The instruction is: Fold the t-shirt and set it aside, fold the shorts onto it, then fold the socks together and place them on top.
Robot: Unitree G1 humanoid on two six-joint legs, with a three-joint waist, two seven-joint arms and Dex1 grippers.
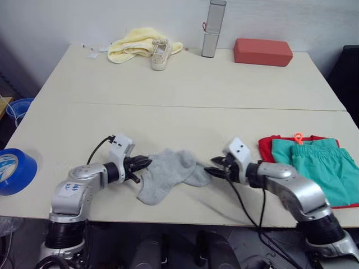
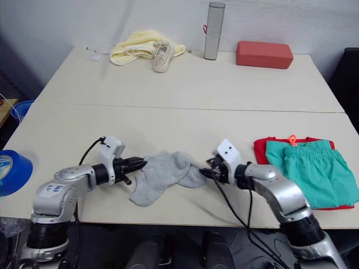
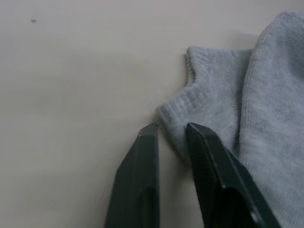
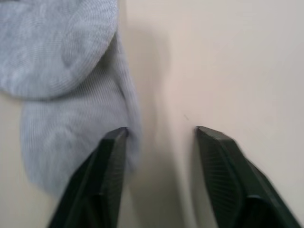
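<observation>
Two light grey socks lie overlapping near the table's front edge, between my two grippers. My left gripper is at the socks' left end; in the left wrist view its fingers stand narrowly open, with a ribbed cuff corner just past the tips. At the socks' right end, my right gripper is open, one finger touching the rounded toe. The teal shorts with an orange drawstring lie folded on the red t-shirt at the right.
A blue tape roll sits at the left edge. Along the back stand a yellow cloth, an off-white sneaker, a grey cylinder and a red block. A seam crosses the table's middle.
</observation>
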